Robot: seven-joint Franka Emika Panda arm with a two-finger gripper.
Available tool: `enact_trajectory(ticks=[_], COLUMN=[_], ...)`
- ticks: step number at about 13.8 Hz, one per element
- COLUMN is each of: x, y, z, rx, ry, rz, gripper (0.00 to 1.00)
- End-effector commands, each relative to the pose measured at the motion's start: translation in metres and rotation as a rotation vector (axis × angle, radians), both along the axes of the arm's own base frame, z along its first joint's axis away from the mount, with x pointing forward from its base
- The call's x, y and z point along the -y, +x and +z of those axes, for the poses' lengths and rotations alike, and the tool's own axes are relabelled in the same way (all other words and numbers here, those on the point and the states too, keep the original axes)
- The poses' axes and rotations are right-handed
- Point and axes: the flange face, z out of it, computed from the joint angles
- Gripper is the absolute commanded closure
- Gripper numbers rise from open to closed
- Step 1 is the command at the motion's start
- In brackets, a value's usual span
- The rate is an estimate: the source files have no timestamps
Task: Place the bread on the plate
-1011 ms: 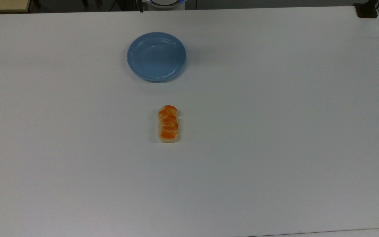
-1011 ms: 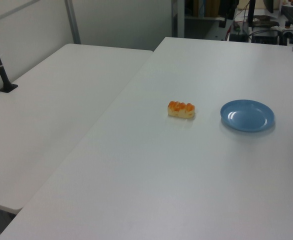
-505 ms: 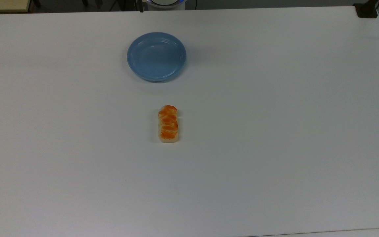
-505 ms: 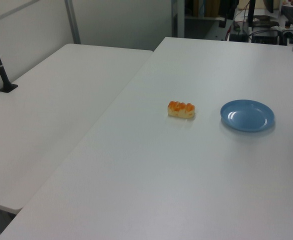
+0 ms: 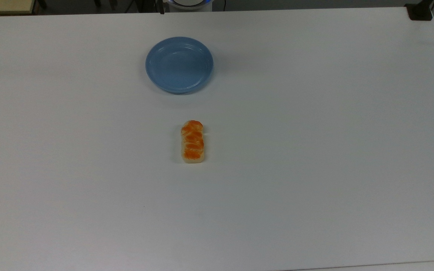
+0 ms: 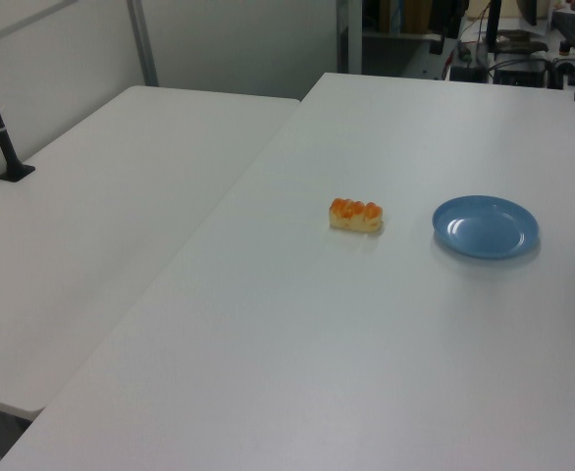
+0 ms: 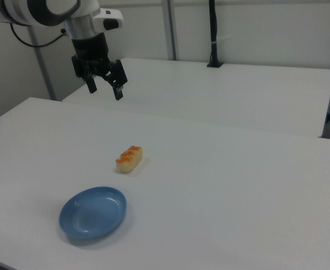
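The bread [image 5: 192, 142] lies flat on the white counter [image 5: 315, 150], near the plate [image 5: 179, 64] but not touching it. The plate has nothing on it. The pincer [image 7: 105, 89] hangs high above the counter, far from the bread, spread wide and holding nothing. The job has not started: grabbing, lifting and putting down are all left.

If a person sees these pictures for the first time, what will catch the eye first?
The orange-topped bread lies alone mid-table, with the blue plate apart from it, above it in the top view. In the right view the open gripper hangs high over the table, beyond the bread.
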Motion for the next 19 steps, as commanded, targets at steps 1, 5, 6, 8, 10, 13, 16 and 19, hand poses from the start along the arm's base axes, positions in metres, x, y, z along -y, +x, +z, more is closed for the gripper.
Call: enact_trajectory(ticks=[1,5,6,8,10,13,16,19], x=[-0.009,-0.014,-0.014,-0.011,-0.012,-0.014,-0.013,-0.013], y=[-0.004,0.0,0.001,0.0,0.001,-0.001,-0.001,0.003], z=[-0.001,-0.008,-0.009,-0.011,-0.019,-0.016,-0.017,-0.026], rx=[-0.015,-0.028,-0.029,-0.04,-0.049,-0.052,-0.056,-0.068], ry=[-0.008,-0.009,-0.009,-0.009,-0.009,-0.002,-0.015,-0.014], rz=[0.028,0.039,0.04,0.049,0.056,0.056,0.094,0.111], gripper=[0.0,0.0,0.0,0.0,0.0,0.0,0.0,0.0])
